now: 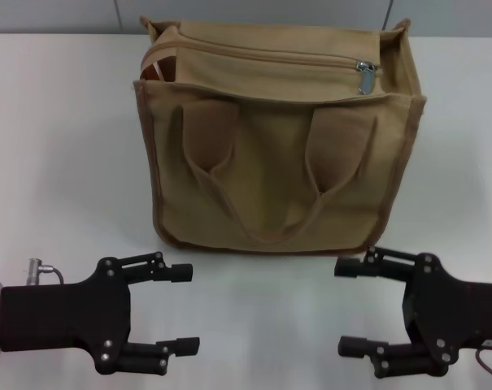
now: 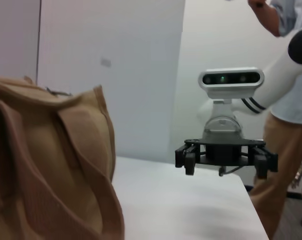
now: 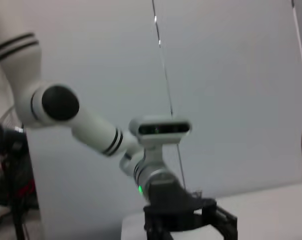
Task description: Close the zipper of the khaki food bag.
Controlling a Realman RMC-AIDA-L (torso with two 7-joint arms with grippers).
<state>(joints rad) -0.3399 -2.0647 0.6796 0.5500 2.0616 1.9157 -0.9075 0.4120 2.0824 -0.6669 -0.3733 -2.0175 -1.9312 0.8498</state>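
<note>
**Bag standing, both arms low in front of it**

I see one khaki food bag (image 1: 278, 154) upright on the white worktop (image 1: 58, 146), handles toward me. Its zipper (image 1: 262, 57) runs across the top with the metal pull (image 1: 364, 77) at my right end; a gap shows at the left end, so I judge it not fully shut. Two grippers hover near the front edge, left gripper (image 1: 180, 309) and right gripper (image 1: 351, 306), each with fingers spread, holding nothing, facing inward, probably to leave the bag reachable.

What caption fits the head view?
Khaki bag on white table, zipper pull at right end; both grippers open in front, left, right.
</note>
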